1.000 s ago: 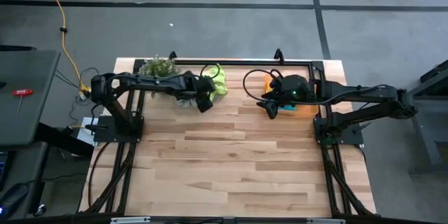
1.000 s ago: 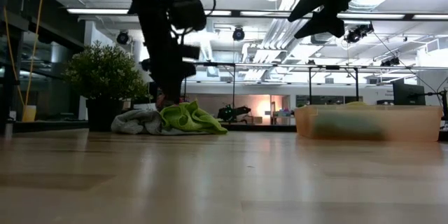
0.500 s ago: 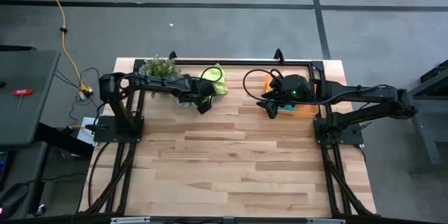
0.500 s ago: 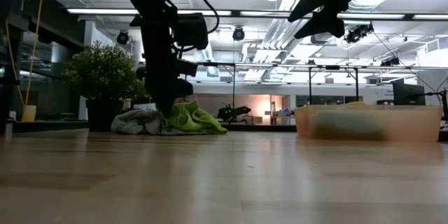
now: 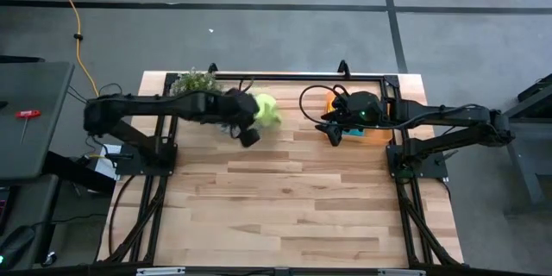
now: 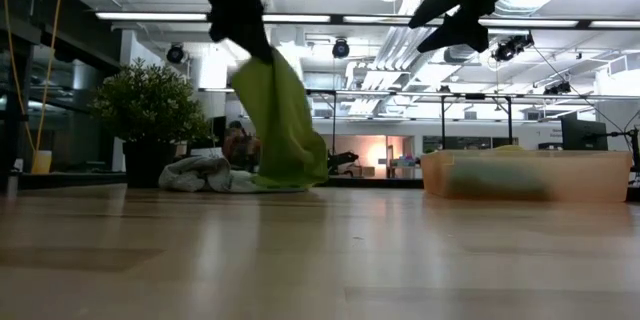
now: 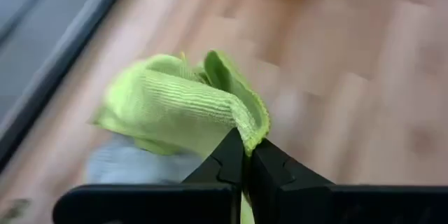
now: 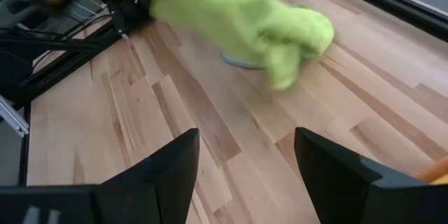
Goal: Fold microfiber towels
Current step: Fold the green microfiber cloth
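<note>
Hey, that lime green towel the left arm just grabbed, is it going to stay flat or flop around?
Probably flop: pinched by the shut left gripper, the lime green towel hangs in a long drape, its lower end near the table. It bunches into soft folds, so it likely weighs little.
</note>
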`<state>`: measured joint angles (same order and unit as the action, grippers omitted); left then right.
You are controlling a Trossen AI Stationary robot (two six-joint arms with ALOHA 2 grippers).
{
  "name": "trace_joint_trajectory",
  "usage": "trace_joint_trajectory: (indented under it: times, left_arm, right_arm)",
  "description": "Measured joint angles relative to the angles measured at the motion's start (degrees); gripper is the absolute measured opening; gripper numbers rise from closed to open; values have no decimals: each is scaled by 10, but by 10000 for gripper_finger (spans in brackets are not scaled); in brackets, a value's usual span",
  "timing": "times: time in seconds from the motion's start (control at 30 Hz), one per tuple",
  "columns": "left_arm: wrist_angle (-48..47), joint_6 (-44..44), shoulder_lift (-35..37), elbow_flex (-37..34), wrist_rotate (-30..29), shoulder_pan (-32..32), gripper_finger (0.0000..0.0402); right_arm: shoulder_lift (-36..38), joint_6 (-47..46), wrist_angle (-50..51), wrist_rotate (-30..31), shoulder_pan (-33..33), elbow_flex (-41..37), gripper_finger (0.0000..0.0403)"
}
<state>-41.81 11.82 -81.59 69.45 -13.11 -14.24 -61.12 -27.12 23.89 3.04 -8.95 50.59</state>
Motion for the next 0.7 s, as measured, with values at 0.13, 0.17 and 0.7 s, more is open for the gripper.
trace_joint_trajectory:
  times: [0.13,0.17,0.7]
  left_arm:
    - [-61,33,30,0,30,67,1]
    - [-76,45,31,0,30,90,1]
    - [49,226,-38,20,69,266,0]
  right_arm:
    - [0,1,-3,-2,0,0,224]
    - [0,0,-3,-4,1,0,224]
    - [-28,5,-19,-72,58,0,224]
